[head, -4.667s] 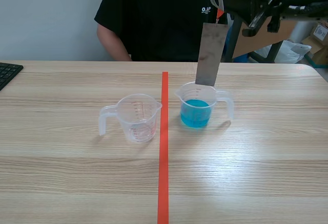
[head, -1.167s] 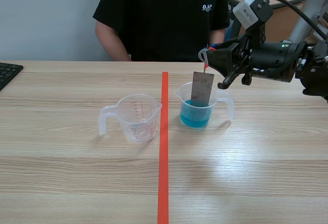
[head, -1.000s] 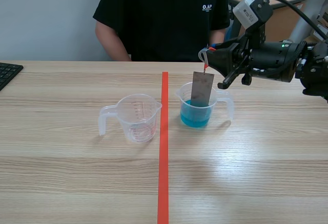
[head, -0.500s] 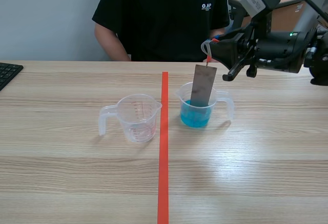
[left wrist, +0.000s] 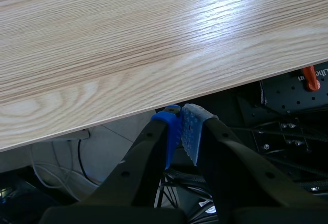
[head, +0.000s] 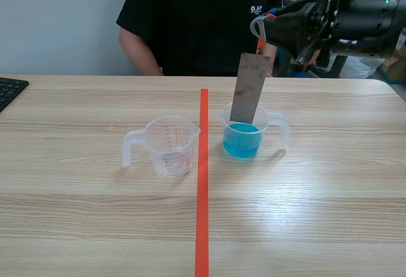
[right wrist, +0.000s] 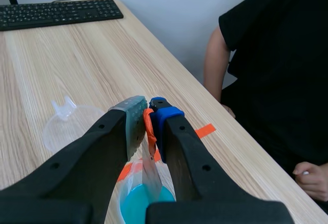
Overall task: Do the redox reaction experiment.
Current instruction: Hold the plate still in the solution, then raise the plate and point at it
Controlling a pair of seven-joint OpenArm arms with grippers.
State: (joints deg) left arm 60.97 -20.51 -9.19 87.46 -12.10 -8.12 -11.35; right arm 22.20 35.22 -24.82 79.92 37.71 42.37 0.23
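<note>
- R gripper [head: 259,31]: raised above the far R part of the table [head: 317,213], arm coming in from the R. Pads pressed together, pinching the metal plate [head: 247,90] by the orange tab [right wrist: 149,130] at its top end.
- Metal plate: grey, flat, rectangular, hanging under the R gripper. Tilted, top end leaning toward the gripper. Lower end sits inside the rim of the blue-liquid cup [head: 244,139], at approx. the liquid surface; cannot tell if it touches the liquid.
- Blue-liquid cup: clear plastic measuring cup w/ handle pointing R, upright, just R of the red tape line [head: 202,182]. Approx. half full of blue liquid. In R wrist view it lies directly under the gripper [right wrist: 148,111].
- Empty cup [head: 170,145]: clear measuring cup, red scale marks, handle pointing L. Upright, just L of the tape line, near the blue-liquid cup but not touching. No liquid seen in it.
- L gripper [left wrist: 182,126]: fingers closed on each other, nothing between them. Positioned slightly above table height, just off the table edge, seen in L wrist view only.
- Keyboard [head: 9,90]: black, at far L edge of table, well apart from both cups.
- Person [head: 203,23]: black T-shirt, seated across the table. One hand [right wrist: 307,178] rests at the far side, near the R arm, clear of the cups.
</note>
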